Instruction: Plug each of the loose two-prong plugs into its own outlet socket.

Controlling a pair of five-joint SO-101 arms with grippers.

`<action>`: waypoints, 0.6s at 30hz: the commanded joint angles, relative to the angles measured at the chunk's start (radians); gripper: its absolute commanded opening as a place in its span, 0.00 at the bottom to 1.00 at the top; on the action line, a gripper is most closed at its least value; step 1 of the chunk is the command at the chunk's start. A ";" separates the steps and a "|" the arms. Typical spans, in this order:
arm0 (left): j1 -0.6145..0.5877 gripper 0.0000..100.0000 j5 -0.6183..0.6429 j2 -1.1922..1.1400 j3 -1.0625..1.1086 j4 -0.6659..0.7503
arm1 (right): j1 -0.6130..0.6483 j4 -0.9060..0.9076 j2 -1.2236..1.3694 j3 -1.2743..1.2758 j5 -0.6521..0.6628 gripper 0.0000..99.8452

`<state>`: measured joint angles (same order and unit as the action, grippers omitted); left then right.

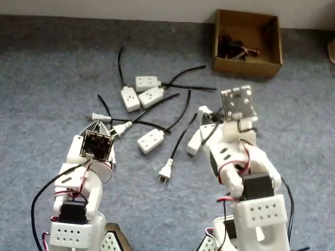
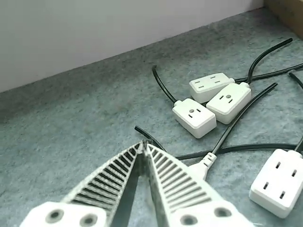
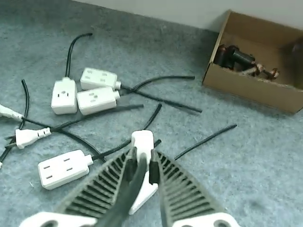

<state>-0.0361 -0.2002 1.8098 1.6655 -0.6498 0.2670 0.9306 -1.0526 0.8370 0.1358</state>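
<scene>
— How were the jaws of the left gripper [image 2: 143, 146]?

— Pressed together with nothing between them, low over the grey worktop [image 1: 47, 63]. The nearest plug [image 2: 202, 164] lay just beside them, on the side toward the other arm. I could not tell if it touched them.

— And how did that plug lie?

— On a slant. Its prong end pointed toward the jaws, and its black cord [image 2: 246, 111] led away toward the three sockets [image 2: 228, 98] grouped farther back. The prongs themselves were hidden behind one jaw.

— And the right gripper [image 3: 140, 158]?

— Its jaws were clamped on a white block [image 3: 143, 141] — plug or socket, I could not tell. A single socket [image 3: 64, 168] lay near it, flat, with the slots facing up.

— So which arm was better for the nearest plug?

— The left one, in my judgement, because it was clearly closer. The jaws would have to open first and then close across the plug's body, not along it. A second plug [image 1: 165, 171] lay between the two arms, with its prongs pointing back toward the arm bases. It was not in any socket.
</scene>
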 commanded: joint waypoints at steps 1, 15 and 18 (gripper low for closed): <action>-0.027 0.01 0.003 0.012 -0.062 -0.020 | -0.008 0.061 0.162 -0.183 0.011 0.01; -0.220 0.01 0.009 0.012 -0.059 -0.029 | 0.209 0.280 0.591 -0.588 0.006 0.01; -0.242 0.01 0.009 0.013 -0.061 -0.060 | 0.237 0.323 0.673 -0.662 0.005 0.01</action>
<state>-0.2524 -0.2002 1.8098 1.6655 -0.6897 0.4710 1.2098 -0.4127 0.2846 0.1358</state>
